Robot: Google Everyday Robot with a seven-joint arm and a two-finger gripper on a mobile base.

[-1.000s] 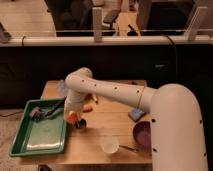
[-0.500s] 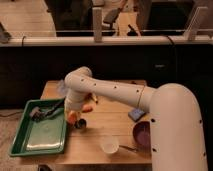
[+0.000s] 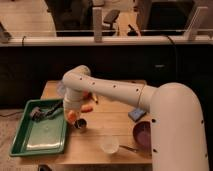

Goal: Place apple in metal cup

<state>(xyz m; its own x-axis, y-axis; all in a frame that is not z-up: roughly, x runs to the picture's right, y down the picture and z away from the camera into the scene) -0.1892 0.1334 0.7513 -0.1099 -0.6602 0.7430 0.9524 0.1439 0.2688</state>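
My gripper [image 3: 71,112] hangs at the end of the white arm over the table's left part, beside the green tray. It is shut and not holding the apple, its small orange-red part just below the wrist. The metal cup [image 3: 80,123], small, dark and shiny, stands upright on the table just right of and below the apple. The gripper's orange-red part is beside the cup's rim, up and to the left, not inside it.
A green tray [image 3: 30,142] holding a utensil lies at the left. A thin orange piece [image 3: 87,108] lies behind the cup. A whitish translucent cup [image 3: 109,145] stands at the front, a purple bowl [image 3: 142,134] and a blue sponge [image 3: 136,114] at the right.
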